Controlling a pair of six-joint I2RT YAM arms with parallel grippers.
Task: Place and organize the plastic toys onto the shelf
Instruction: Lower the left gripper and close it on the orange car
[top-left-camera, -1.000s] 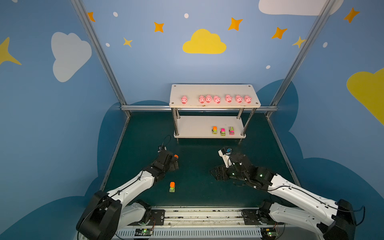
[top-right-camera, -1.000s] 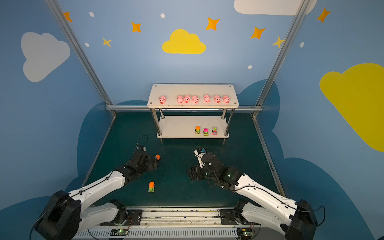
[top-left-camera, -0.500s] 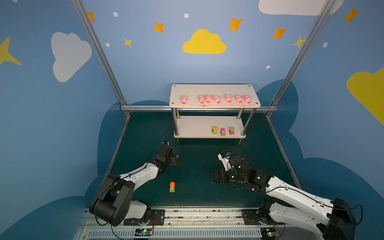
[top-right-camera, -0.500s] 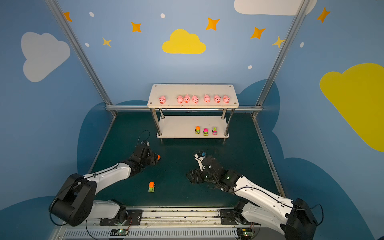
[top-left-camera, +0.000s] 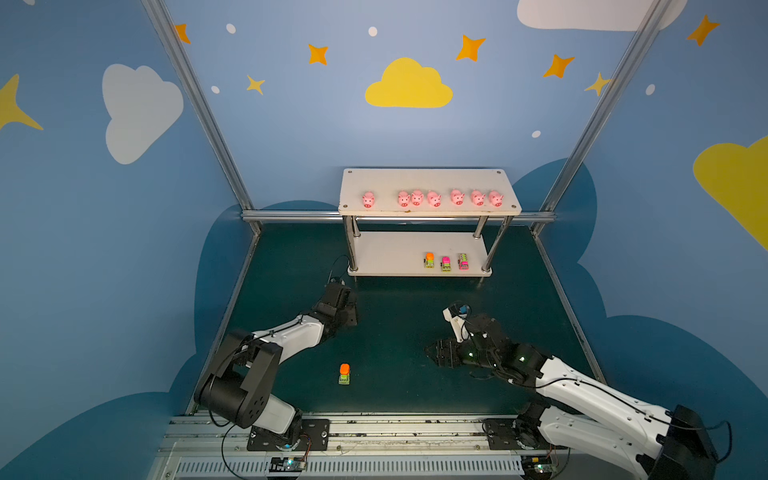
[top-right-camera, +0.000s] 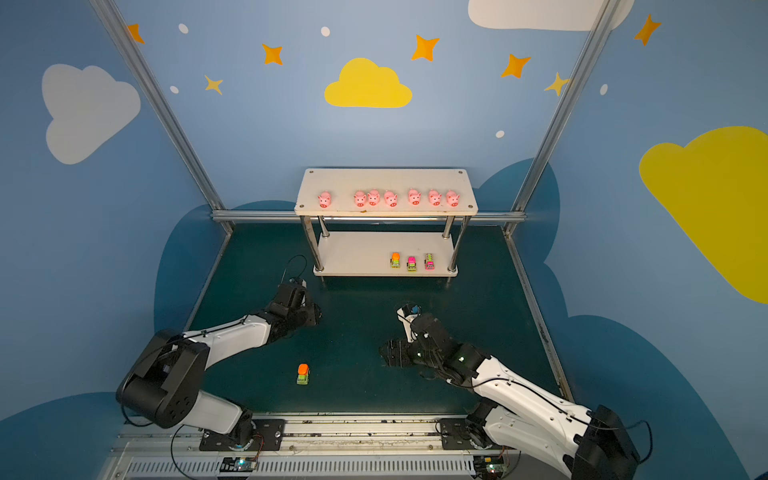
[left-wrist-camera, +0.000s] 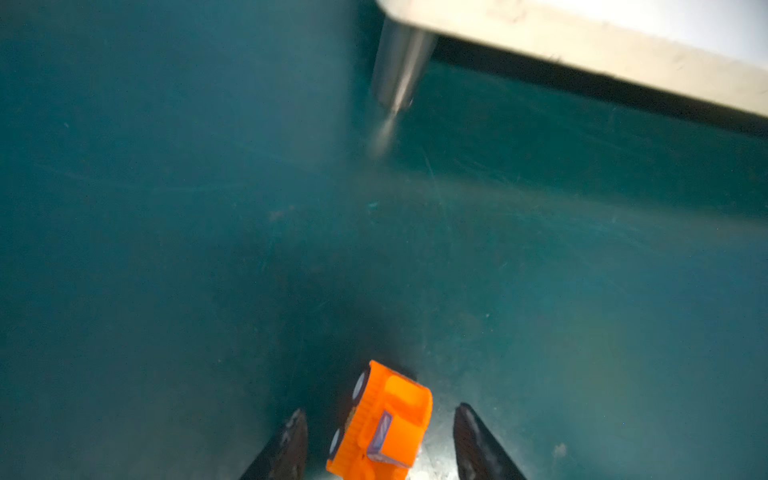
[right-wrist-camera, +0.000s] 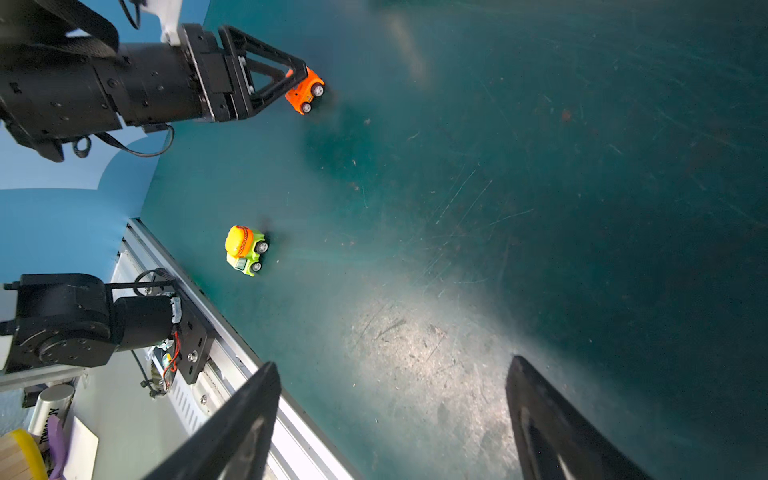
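The shelf stands at the back, with several pink pigs in a row on its top board. Three small vehicles sit on its lower board. My left gripper is low on the mat near the shelf's left front post. Its jaws straddle an all-orange toy car, which lies tilted with a gap on each side. In both top views that car is hidden under the gripper. A lime-green toy truck with an orange drum stands alone near the front. My right gripper is open and empty.
Dark green mat covers the floor. Slanted aluminium posts and a back rail frame it. A metal rail carries both arm bases along the front edge. A can and odds and ends lie beyond that rail.
My left gripper moved toward the shelf and down over the orange car, and its jaws narrowed around it. My right gripper drew back a little toward the front, still open.
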